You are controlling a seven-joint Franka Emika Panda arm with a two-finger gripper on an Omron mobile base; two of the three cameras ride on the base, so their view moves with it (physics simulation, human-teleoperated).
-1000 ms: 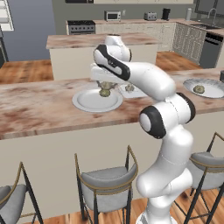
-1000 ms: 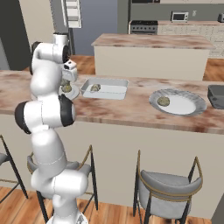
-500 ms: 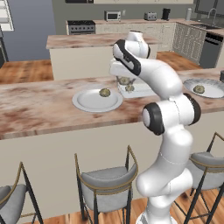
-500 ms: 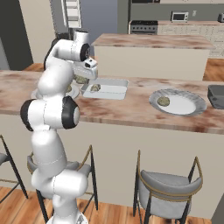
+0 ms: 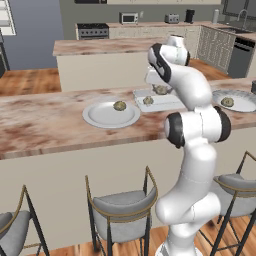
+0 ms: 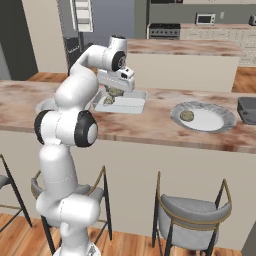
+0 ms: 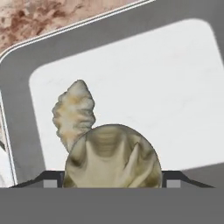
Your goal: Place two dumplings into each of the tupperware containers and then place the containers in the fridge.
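My gripper (image 5: pixel 160 89) (image 6: pixel 116 92) hangs just above a clear-grey tupperware container (image 5: pixel 170 103) (image 6: pixel 131 104) on the counter. It is shut on a round olive-tan dumpling (image 5: pixel 161 90) (image 6: pixel 116 93) (image 7: pixel 112 156), which sits between the fingertips (image 7: pixel 47 180). A second, ridged dumpling (image 5: pixel 148 100) (image 6: pixel 108 100) (image 7: pixel 74 112) lies inside the container (image 7: pixel 148 83), below and beside the held one. Another dumpling (image 5: pixel 119 105) rests on the round white plate (image 5: pixel 102 117) left of the container. One more dumpling (image 5: pixel 227 102) (image 6: pixel 187 115) sits on the plate (image 5: pixel 242 102) (image 6: pixel 212 120) to the right.
A dark grey tray-like thing (image 6: pixel 248 110) lies at the counter's right end. Bar stools (image 5: pixel 122 207) (image 6: pixel 192 217) stand along the near side of the counter. A second island (image 5: pixel 100 47) and kitchen cabinets lie behind.
The arm has swung right from the left plate to above the container, carrying the dumpling. One dumpling stays on that plate.
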